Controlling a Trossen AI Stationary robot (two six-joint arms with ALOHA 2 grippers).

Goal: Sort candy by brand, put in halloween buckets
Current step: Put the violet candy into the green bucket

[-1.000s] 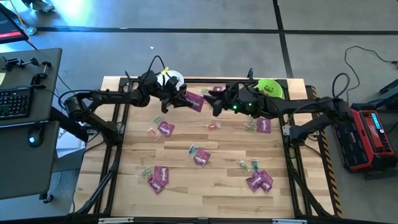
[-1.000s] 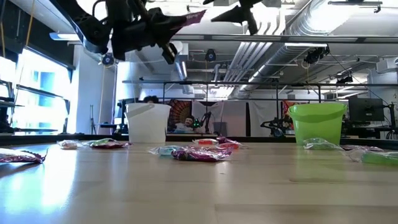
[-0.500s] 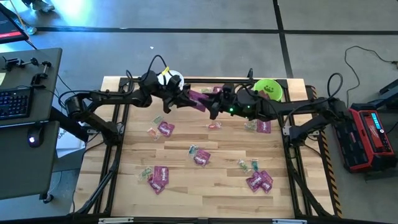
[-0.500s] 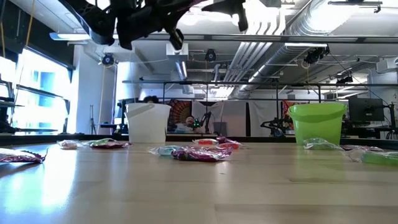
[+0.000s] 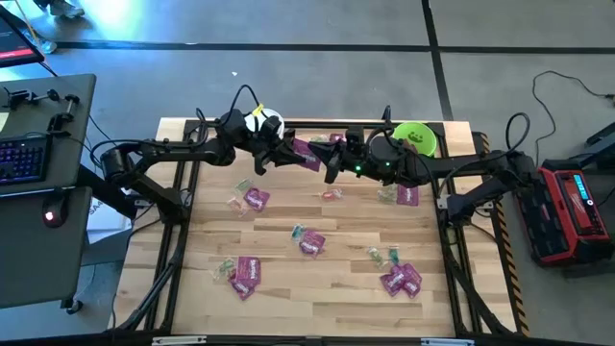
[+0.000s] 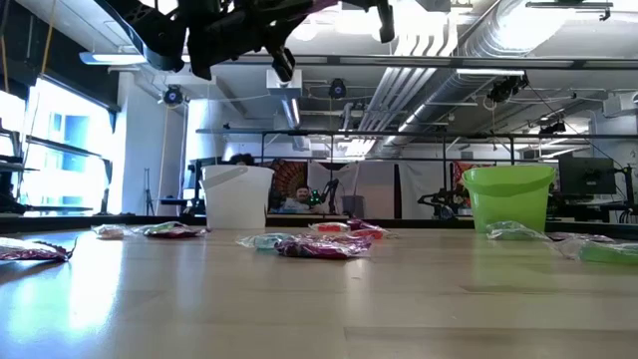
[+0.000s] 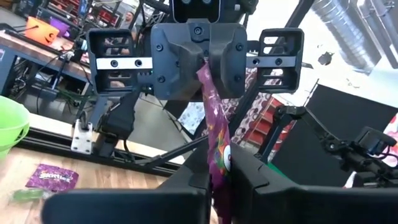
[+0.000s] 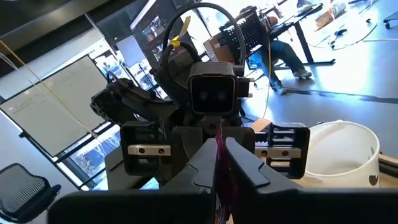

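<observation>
A magenta-purple candy packet hangs in the air over the table's far middle, with both grippers shut on it. My left gripper comes from the left and my right gripper from the right, facing each other. The white bucket stands on the table's far edge, partly hidden behind my left arm. The lime green bucket stands at the far right. The low view shows both buckets, white and green, upright on the tabletop. My left gripper pinches the packet's left end between its two fingers, coming level from the table's left. The packet stands on edge and runs straight ahead to the other gripper, clear of the table. My right gripper pinches the packet's opposite end between its two fingers, coming level from the table's right. The packet shows as a thin strip, edge-on, between the fingers, lifted clear of the table.
Loose magenta packets and small clear-wrapped pieces lie scattered over the wooden tabletop. A desk with a keyboard stands left of the table. A red unit stands to its right.
My right gripper has moved toward the table's left and shut on the free end of the packet held by my left gripper. The left gripper has risen slightly with the packet, which now spans the two grippers.
</observation>
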